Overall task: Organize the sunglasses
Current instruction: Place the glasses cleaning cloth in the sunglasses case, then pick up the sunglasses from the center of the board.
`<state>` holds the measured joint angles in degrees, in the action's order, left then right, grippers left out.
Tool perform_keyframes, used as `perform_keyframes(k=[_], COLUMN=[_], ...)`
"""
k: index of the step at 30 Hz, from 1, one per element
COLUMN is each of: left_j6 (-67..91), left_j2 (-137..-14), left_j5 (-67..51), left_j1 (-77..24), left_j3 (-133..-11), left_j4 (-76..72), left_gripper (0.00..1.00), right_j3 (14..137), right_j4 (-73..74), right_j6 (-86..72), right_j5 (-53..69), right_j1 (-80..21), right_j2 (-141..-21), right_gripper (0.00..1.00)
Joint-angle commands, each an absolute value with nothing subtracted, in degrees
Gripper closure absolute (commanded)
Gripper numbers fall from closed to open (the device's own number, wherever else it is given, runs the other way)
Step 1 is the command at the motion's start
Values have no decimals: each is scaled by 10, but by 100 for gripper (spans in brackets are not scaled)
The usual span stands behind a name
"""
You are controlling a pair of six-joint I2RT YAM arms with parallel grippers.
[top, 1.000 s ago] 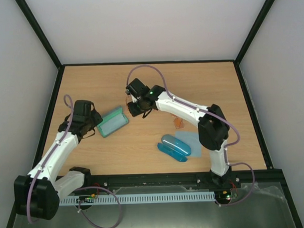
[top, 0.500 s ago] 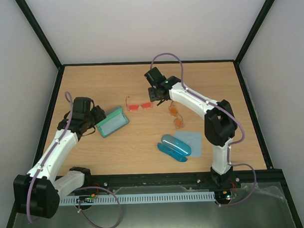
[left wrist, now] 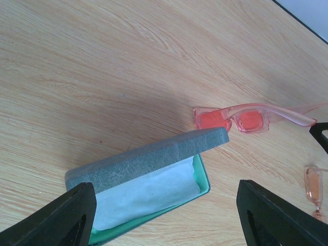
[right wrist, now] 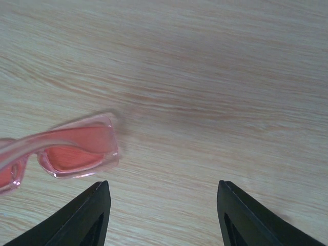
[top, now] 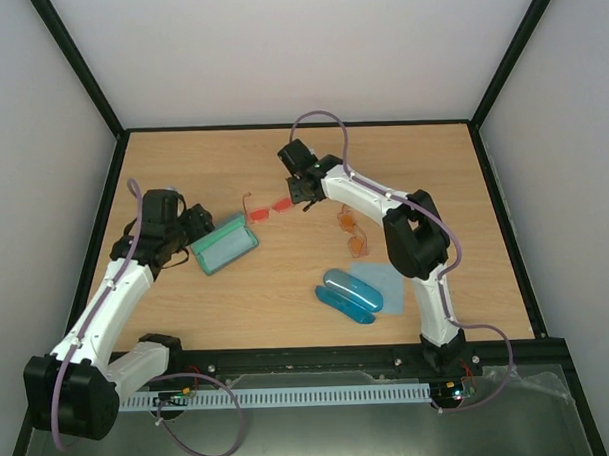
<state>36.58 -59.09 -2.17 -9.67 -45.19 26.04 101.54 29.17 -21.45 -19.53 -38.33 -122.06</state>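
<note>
The left arm (top: 112, 295) and right arm (top: 358, 194) are wearing smooth white shells over their long links, with chunky black housings bulging at every joint. A thin mauve cable (top: 318, 113) is running along each arm, looping free above the wrist and curling out again near the black base blocks (top: 60, 397). The wrists are ending in black, boxy heads (top: 166, 215). In the wrist views the left fingers (left wrist: 61, 218) and right fingers (right wrist: 87, 218) are showing as matte black wedges with blunt, flat-cut tips.
</note>
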Motion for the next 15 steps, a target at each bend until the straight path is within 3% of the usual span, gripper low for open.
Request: perform_keyframes(k=[1,15], left_j6=[359,360], left_j2=[-585,-592], left_j5=[-26,-23], left_j1=[-93,-93], left_j3=[-462,-465], left_j4=[273,272], left_gripper=[22,22], right_j3=[993,854], right_j4=[254,61], right_j6=[-215,-202], right_j5=[-177,-114], right_j1=[-385,-378], right_j2=[-1210,-1147], right_gripper=[42,42])
